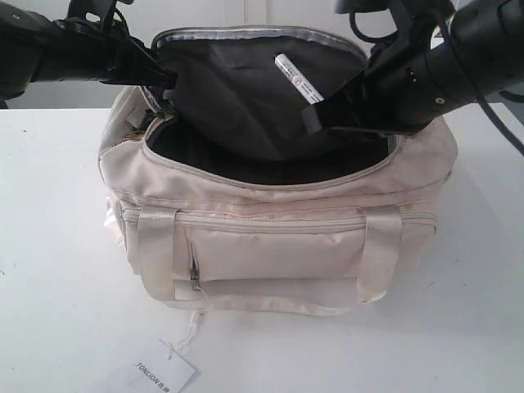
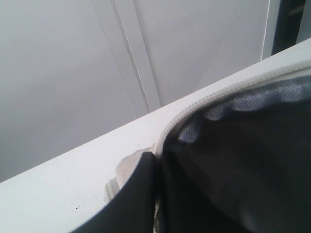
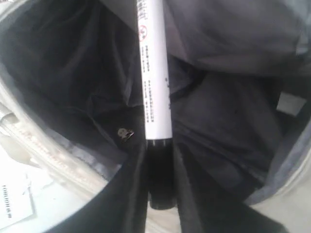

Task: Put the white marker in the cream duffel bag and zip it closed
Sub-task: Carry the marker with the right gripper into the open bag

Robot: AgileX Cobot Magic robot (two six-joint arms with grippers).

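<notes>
The cream duffel bag (image 1: 270,246) sits on the white surface (image 1: 57,246) with its front pocket and two strap handles facing the exterior camera. Its curved top flap (image 1: 246,65) is lifted upright at the back, so the main compartment is wide open and shows dark grey lining. The left gripper (image 1: 164,84) is at the flap's left edge, clamped on it beside the zipper. In the left wrist view both dark fingers show, with the flap's rim pinched between them. The right gripper (image 1: 321,110) reaches in from the right over the bag's mouth, closed on the white marker (image 1: 299,78). It pinches the dark cap end, and the white barrel sticks out past its tips. In the exterior view the marker is tilted, with its free end up against the raised flap's lining, above the opening and not lying in the bag. The right wrist view looks down the marker (image 3: 154,73) into the compartment. The dark cap sits between the two fingers of the gripper (image 3: 159,162), with folds of lining below and a small metal piece (image 3: 125,133) on the fabric. A white paper tag (image 1: 164,372) lies on the surface in front of the bag, tied to it by a thin string.
</notes>
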